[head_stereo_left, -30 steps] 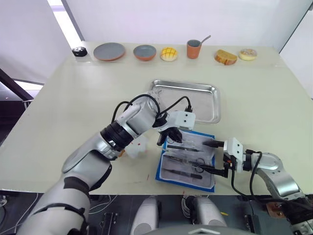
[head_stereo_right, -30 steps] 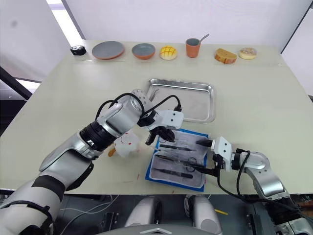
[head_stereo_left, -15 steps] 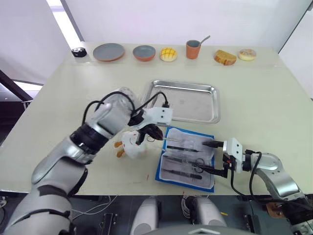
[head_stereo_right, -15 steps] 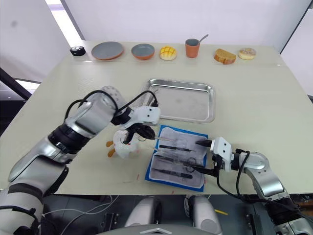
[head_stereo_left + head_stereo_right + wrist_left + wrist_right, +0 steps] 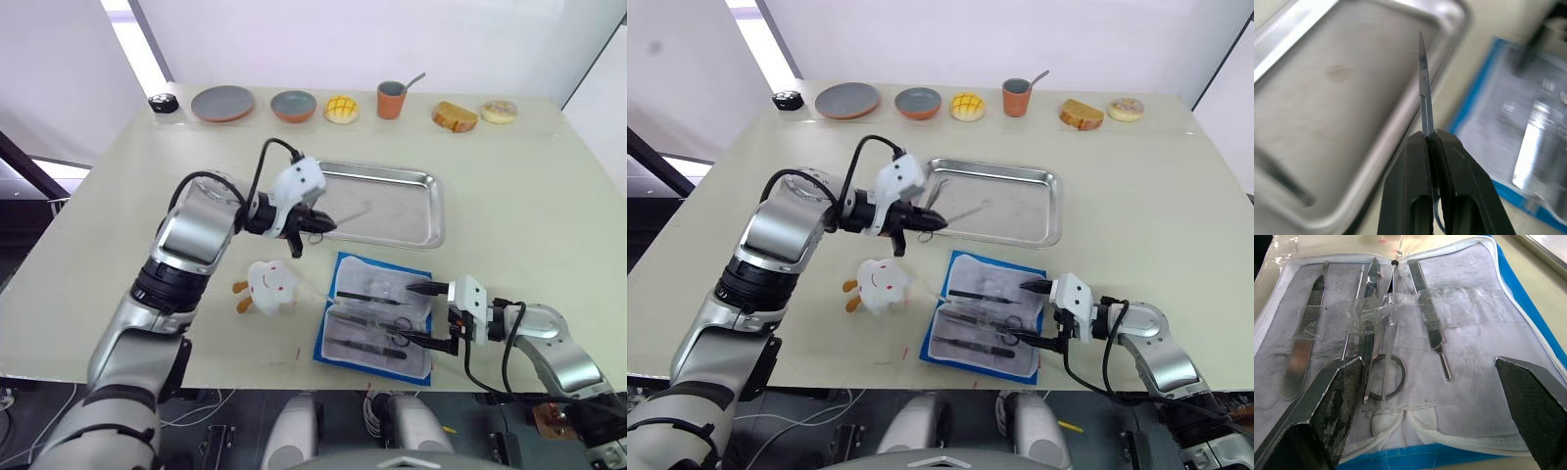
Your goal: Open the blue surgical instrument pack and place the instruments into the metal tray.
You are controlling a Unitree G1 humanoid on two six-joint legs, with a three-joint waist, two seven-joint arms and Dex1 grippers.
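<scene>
Clamped flat between the left gripper's (image 5: pixel 1431 142) two black fingers: a pair of scissors (image 5: pixel 1425 88), blade tip forward, ring handle tucked below. Held level over the near left rim of the metal tray (image 5: pixel 416 211), blade aimed across the bare steel, presumably ready for release. Spread wide at the pack's right edge: the right gripper (image 5: pixel 423 314), holding nothing, likely pinning or guarding the pouch against sliding. Lying open just in front of the tray: the blue surgical instrument pack (image 5: pixel 375 318), pale lining up, with the remaining instruments (image 5: pixel 1376 328) tucked under clear straps. Left of the pack, beside it: a white toy (image 5: pixel 266 286), uninvolved.
</scene>
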